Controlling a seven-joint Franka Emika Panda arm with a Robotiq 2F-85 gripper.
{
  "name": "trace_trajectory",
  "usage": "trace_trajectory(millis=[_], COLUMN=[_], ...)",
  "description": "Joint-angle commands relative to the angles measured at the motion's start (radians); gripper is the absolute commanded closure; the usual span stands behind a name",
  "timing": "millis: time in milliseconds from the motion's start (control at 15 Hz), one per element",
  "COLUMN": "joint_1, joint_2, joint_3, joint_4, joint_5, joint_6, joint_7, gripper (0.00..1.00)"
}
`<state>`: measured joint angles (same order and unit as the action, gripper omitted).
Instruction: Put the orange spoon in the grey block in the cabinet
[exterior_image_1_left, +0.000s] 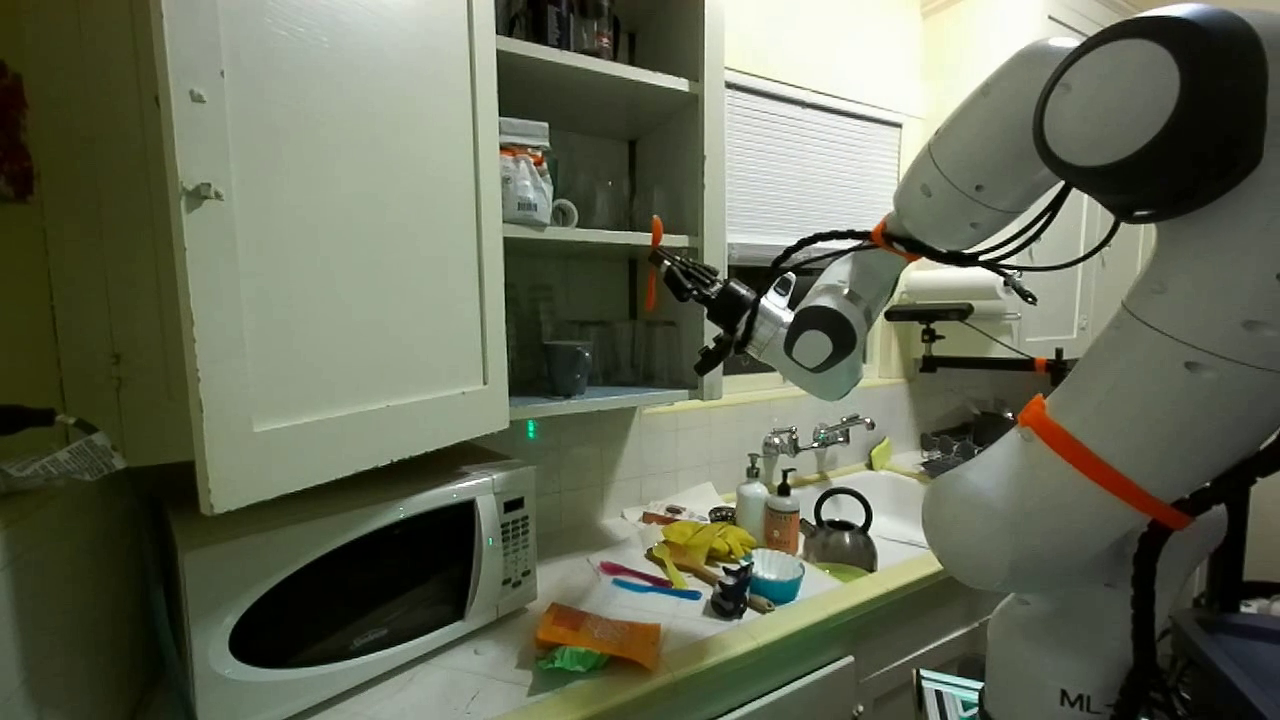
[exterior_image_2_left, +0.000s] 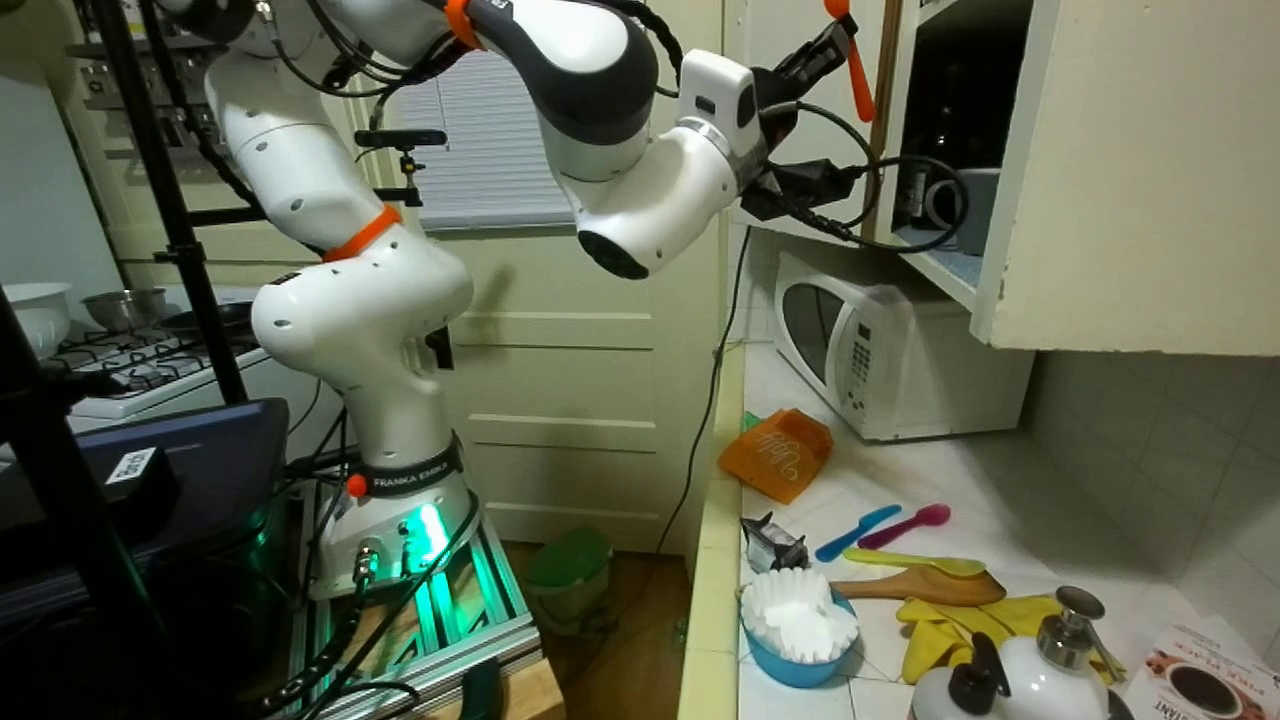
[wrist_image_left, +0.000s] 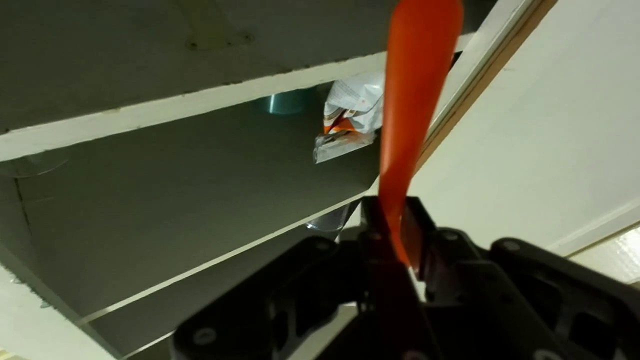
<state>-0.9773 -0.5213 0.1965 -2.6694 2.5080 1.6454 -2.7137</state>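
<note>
One black two-finger gripper, nearly closed, pinches long orange plastic spoon mid-length. Risk: advancing this high could snag upper end on white painted shelf edge.

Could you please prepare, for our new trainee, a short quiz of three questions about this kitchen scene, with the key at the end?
1. Open question: what do the fingers hold?

2. Multiple choice: where does the grey mug stand?
A: on the microwave
B: on a cabinet shelf
C: in the sink

3. True or false: the cabinet door is closed.

Key
1. The orange spoon.
2. B.
3. False; the cabinet door stands open.
</note>
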Motion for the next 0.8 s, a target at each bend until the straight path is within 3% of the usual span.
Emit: trace_trajectory(millis=[0,467,533,667,733], joint_1=[-0.163,-0.424,-0.345,-0.393,-0.419], joint_2=[-0.014,-0.020,-0.010,-0.012,-0.035], joint_3=[0.194,0.456,0.377,0.427,0.429], joint_4=[0.021,0.104,0.086,0.102,0.082], joint_5=[0.000,0.000,0.000,0.000,0.000], joint_6=[0.025,-0.003,0.000,0.000,-0.058], joint_7=[-0.028,-0.026,0.000,0.000,-0.028], gripper=[0.96,0.96,0.85,0.85,0.96])
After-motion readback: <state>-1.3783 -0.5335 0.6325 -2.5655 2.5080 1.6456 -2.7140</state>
